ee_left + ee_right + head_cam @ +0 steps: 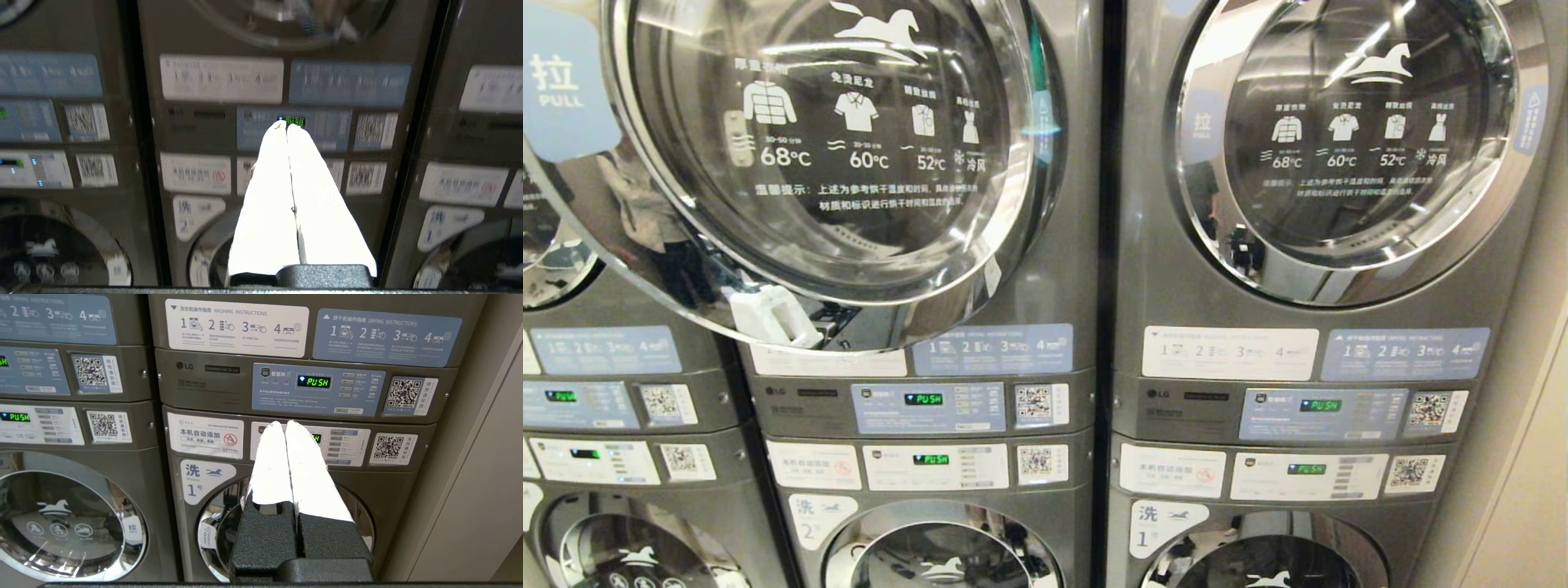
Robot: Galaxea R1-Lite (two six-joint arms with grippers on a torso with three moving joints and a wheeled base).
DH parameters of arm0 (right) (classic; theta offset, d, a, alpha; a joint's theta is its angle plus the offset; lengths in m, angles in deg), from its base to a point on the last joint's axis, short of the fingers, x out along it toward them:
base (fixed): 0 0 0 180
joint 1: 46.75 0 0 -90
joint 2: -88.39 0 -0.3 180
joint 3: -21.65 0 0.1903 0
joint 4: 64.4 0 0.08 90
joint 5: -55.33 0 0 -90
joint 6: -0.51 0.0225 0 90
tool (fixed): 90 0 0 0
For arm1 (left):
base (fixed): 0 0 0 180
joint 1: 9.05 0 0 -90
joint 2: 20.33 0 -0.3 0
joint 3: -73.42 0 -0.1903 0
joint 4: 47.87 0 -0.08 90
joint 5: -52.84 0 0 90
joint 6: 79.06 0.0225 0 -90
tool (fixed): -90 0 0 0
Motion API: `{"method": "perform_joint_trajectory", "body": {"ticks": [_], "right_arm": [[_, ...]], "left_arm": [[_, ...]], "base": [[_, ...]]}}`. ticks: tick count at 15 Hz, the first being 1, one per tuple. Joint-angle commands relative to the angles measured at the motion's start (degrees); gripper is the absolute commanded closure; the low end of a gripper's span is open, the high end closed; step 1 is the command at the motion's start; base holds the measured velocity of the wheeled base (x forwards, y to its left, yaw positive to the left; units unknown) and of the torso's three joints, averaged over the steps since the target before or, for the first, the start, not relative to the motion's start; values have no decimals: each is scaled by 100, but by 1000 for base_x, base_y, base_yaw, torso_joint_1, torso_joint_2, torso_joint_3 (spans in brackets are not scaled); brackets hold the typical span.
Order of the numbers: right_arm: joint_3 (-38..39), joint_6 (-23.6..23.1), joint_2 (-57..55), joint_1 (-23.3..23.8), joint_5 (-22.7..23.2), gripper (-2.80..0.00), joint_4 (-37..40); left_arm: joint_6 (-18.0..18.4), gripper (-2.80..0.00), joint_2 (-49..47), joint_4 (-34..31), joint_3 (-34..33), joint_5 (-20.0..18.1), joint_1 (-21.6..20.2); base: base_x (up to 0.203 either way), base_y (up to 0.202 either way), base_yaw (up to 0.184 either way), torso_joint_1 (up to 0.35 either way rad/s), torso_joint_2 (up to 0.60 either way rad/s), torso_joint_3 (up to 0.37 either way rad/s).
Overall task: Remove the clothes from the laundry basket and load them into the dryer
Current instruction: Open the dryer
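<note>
left pincer [287,127] and right pincer [286,424] both closed, empty, aimed at the stacked machines. upper-left dryer door [817,147] looks ajar at the head view's upper left, white latch [772,314] showing; right dryer door [1347,131] looks closed. no laundry basket or clothes in any view. judgement: locate the basket first, open one pincer before reaching, keep arms clear of the swung door.
</note>
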Motion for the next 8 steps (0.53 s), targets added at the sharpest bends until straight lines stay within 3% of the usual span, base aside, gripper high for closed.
{"method": "perform_joint_trajectory", "body": {"ticks": [1, 4, 6, 8], "right_arm": [[0, 19, 2, -4, 4, 0, -2], [0, 19, 2, -2, 4, 0, -2], [0, 19, 2, -4, 4, 0, -2], [0, 19, 2, -4, 4, 0, -2]], "left_arm": [[-7, 0, -409, 2, 540, 8, 5], [-448, 0, -2358, 103, 2417, 273, 15], [-946, 0, -3838, 154, 3851, 585, -7], [-1502, 0, -4932, 263, 4748, 777, -235]], "base": [[0, 0, 0, 0, 0, 0], [0, 0, 0, 0, 0, 0], [0, 0, 0, 0, 0, 0], [0, 0, 0, 0, 0, 0]]}}
